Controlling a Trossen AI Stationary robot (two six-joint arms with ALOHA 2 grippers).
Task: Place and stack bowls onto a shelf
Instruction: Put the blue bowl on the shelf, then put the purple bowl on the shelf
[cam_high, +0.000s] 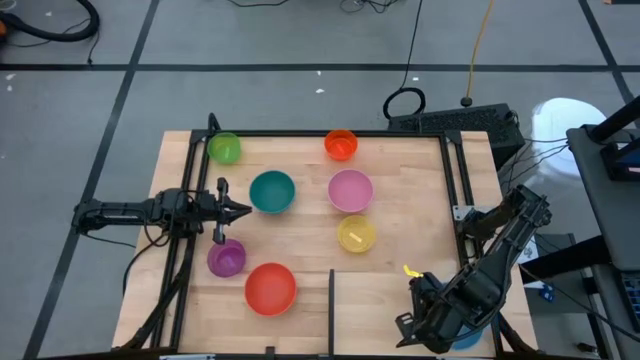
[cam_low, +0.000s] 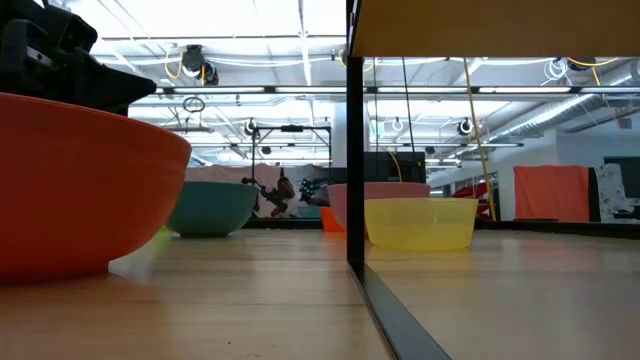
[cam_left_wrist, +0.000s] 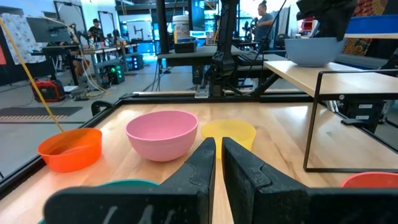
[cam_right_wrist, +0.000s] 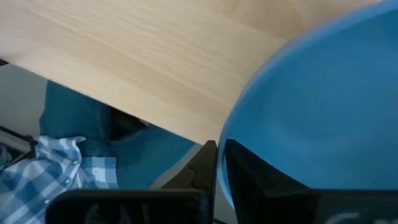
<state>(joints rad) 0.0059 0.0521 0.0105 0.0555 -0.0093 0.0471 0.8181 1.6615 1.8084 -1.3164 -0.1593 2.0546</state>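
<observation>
Placement underway: right gripper (cam_right_wrist: 217, 158) jaws clamped on blue bowl (cam_right_wrist: 323, 112) over the shelf (cam_right_wrist: 143, 62). Next, release it. Left gripper (cam_left_wrist: 217, 165) waits, jaws together.

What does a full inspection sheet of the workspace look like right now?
Surface: wooden tabletop, black frame around it.
Job's things: green bowl, orange bowl, teal bowl, pink bowl, yellow bowl, purple bowl and red bowl on the table; blue bowl on the shelf.
Clutter: nothing seen.
Hands: left hand shut, empty, beside the teal bowl; right hand shut on the blue bowl's rim.
Cables: yellow cable and black cable on the floor.
Surroundings: people at benches in the background.
</observation>
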